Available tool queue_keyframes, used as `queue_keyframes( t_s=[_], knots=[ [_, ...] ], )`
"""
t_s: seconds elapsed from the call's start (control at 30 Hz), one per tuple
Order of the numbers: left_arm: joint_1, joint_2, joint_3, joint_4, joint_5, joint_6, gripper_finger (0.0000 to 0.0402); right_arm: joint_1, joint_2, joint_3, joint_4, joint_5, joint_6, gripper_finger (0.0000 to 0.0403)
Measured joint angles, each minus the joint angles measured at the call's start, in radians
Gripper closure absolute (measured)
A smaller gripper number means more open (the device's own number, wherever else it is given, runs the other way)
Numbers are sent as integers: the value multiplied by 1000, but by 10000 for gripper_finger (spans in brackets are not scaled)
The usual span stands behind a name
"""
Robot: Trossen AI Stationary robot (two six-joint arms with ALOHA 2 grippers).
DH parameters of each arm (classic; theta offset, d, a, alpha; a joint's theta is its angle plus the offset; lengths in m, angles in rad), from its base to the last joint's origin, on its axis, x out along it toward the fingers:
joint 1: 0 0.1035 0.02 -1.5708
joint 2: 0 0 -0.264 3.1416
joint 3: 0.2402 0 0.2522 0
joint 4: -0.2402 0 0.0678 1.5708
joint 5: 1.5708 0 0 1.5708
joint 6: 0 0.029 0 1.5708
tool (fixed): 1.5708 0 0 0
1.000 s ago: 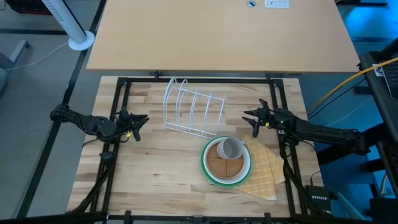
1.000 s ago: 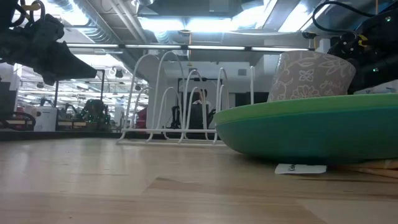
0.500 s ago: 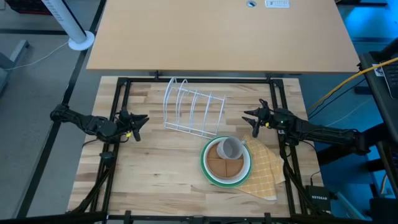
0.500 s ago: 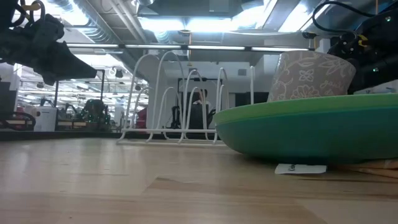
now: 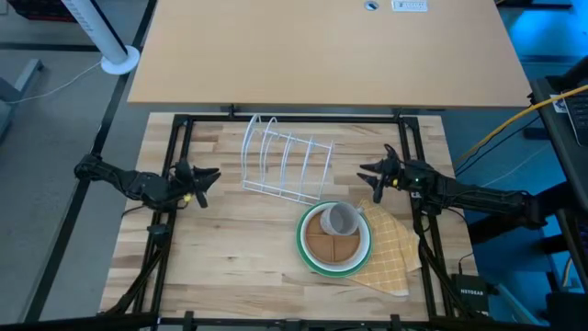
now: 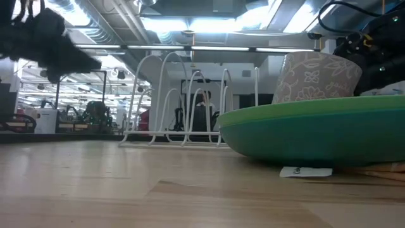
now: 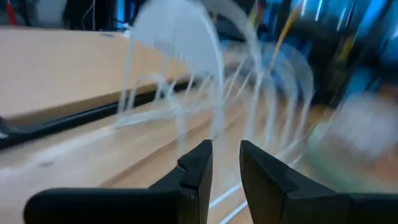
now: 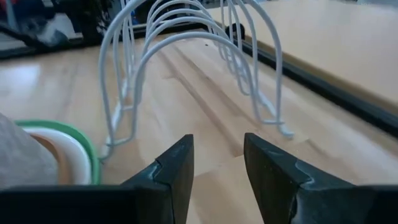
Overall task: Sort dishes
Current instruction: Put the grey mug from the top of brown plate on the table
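A small grey mug (image 5: pixel 343 219) stands on a brown divided plate (image 5: pixel 327 246). That plate tops a stack with a light green rim (image 5: pixel 302 241) and a teal plate (image 6: pixel 304 139) at the bottom. The stack sits at the table's near right, partly on the yellow checked cloth (image 5: pixel 393 256). My left gripper (image 5: pixel 209 176) hovers open at the left of the white wire rack (image 5: pixel 287 158), its fingers (image 7: pixel 198 167) empty. My right gripper (image 5: pixel 367 175) hovers open at the rack's right, above the far side of the stack, also empty (image 8: pixel 217 163).
The wire rack stands on the table's far middle, between the two grippers. A black frame (image 5: pixel 180 138) runs along the table's left, far and right edges. Bare wood (image 5: pixel 230 248) lies left of the stack. A larger tan tabletop (image 5: pixel 322 51) lies beyond the far edge.
My left gripper has tipped its fingers up a little while staying in place; it shows blurred in the low view. The dishes and the rack have not moved.
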Motion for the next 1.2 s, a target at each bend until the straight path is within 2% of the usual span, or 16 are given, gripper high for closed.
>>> queue_keyframes(
  t_s=[0.1,0.2,0.27,0.43,0.53,0.73,0.83,1.0,1.1,1.2],
  knots=[
    [8,-1,4,134,-3,-76,329,0,0,0,0,0,48,258],
    [27,-1,3,201,-4,-84,329,0,0,0,0,0,50,258],
    [36,-1,4,213,4,-147,329,0,0,0,0,0,51,258],
    [50,24,3,242,166,-268,329,0,0,0,0,0,50,258],
    [51,92,-16,390,211,-266,329,0,0,0,0,0,47,258],
    [51,284,-28,690,263,-114,329,0,0,0,0,-1,47,258],
    [51,372,-28,800,286,-64,329,0,0,7,-8,-45,55,258],
    [51,472,-28,846,293,-56,329,0,0,107,-50,-173,57,258],
    [51,513,-28,848,297,-110,329,0,0,184,-123,-184,56,258],
    [51,564,-11,852,346,-225,329,0,0,252,-199,-184,44,258]
  ],
)
